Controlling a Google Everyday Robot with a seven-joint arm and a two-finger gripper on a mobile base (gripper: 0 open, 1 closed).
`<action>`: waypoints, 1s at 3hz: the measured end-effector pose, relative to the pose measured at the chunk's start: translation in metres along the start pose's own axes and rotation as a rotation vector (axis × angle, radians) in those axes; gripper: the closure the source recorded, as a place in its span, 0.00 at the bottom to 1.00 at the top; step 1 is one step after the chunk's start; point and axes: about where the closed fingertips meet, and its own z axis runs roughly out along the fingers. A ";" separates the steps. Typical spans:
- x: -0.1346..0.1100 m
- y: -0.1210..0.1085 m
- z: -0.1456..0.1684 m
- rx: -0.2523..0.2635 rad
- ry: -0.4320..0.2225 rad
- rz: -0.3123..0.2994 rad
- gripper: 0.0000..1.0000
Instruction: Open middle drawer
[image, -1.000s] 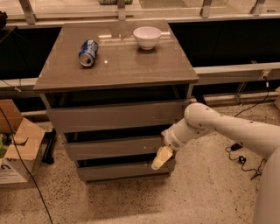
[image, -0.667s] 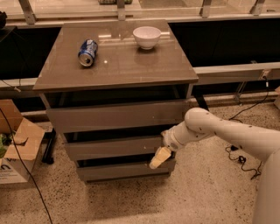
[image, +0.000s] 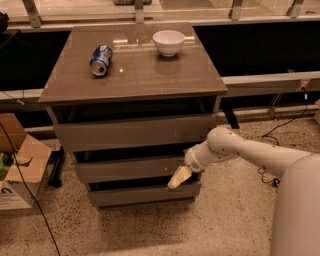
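Middle drawer between top drawer and bottom drawer, dark gap above it. Gripper at its lower right edge; you can't tell if it's spread or closed. Counter farther back: blue can, white bowl.

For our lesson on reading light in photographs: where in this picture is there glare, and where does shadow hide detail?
In the camera view, glare streaks the glossy cabinet top between the blue can and the white bowl; deep shadow fills the gap above the middle drawer, hiding its inside; the gripper, at that drawer's lower right corner, is lit.
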 end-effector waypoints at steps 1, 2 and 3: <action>0.003 -0.020 0.019 -0.001 -0.015 0.016 0.00; 0.005 -0.041 0.045 -0.031 -0.012 0.025 0.04; 0.009 -0.043 0.058 -0.069 -0.004 0.037 0.27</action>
